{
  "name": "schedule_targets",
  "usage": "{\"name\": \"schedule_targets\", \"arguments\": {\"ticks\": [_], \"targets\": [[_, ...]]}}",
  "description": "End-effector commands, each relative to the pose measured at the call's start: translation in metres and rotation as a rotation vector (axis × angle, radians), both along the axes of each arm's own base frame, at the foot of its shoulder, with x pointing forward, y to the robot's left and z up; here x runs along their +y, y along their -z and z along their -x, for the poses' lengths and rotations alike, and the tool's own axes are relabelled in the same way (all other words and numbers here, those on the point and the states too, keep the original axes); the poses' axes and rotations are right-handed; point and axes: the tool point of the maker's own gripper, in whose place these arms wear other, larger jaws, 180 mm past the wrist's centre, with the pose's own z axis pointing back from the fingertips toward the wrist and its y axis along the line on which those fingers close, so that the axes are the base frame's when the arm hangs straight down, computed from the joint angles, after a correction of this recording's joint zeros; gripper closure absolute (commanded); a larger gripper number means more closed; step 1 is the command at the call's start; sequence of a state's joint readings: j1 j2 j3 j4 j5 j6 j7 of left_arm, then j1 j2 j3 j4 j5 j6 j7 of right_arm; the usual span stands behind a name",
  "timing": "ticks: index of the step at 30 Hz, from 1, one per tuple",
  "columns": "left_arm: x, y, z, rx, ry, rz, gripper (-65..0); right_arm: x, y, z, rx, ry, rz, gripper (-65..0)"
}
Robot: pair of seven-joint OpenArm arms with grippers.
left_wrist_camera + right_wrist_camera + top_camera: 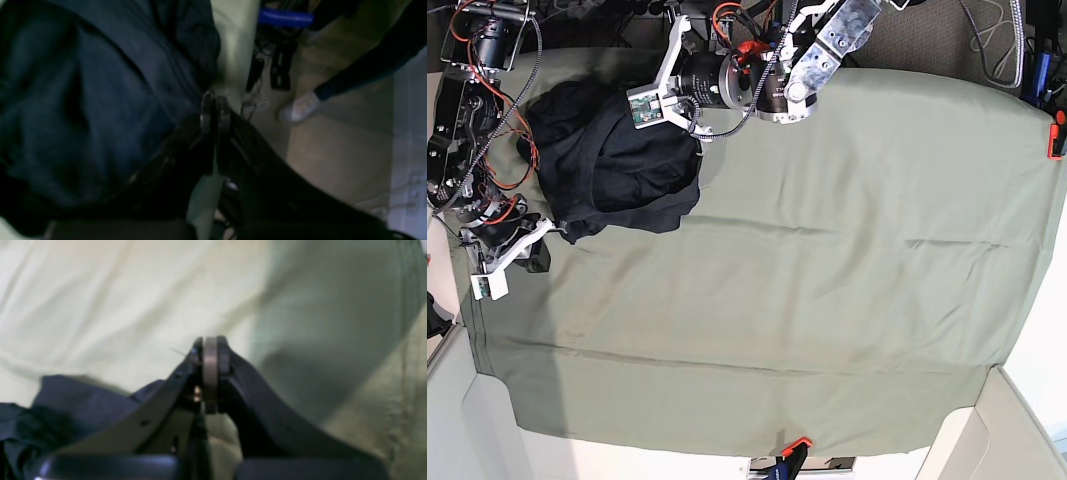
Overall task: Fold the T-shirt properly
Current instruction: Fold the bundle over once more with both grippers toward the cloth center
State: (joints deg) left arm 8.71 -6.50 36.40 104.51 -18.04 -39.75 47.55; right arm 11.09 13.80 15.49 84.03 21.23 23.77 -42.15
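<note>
The dark T-shirt [617,160] lies bunched at the table's far left in the base view. My left gripper [689,120] is at its upper right edge. In the left wrist view its fingers [215,108] are shut, and the shirt's fabric [100,100] runs in taut folds up to the tips, so it looks pinched. My right gripper [522,250] is at the shirt's lower left corner. In the right wrist view it [211,346] is shut with no fabric showing between the tips. A dark fold of the shirt [66,396] lies beside and under it.
The olive-green table cloth [827,250] covers the table. Its edge [233,50] runs just past the left gripper, with floor, cables and a person's white shoe [300,108] beyond. An orange clip [1057,135] sits at the right edge and another [795,445] at the near edge.
</note>
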Motion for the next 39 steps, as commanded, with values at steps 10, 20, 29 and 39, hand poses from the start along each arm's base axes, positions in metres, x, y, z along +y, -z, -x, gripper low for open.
{"name": "schedule_targets", "arguments": {"ticks": [10,20,29,39], "targets": [[-0.002,0.024,-0.017,0.028,-0.031,-0.013,-0.6,0.011,0.010,-0.011,0.000,-0.064,-0.090,0.0],[0.057,0.017,-0.101,-0.038,-0.265,-0.041,-0.6,0.012,0.015,-0.006,0.037,-0.073,-0.087,0.0],[0.109,0.026,-0.149,-0.090,-0.312,-0.118,-0.6,0.018,0.013,-0.006,0.038,-0.080,-0.133,0.0],[0.153,0.021,-0.244,-0.108,-0.407,-0.203,-0.7,0.029,0.015,0.003,0.069,-0.098,-0.209,0.0]]}}
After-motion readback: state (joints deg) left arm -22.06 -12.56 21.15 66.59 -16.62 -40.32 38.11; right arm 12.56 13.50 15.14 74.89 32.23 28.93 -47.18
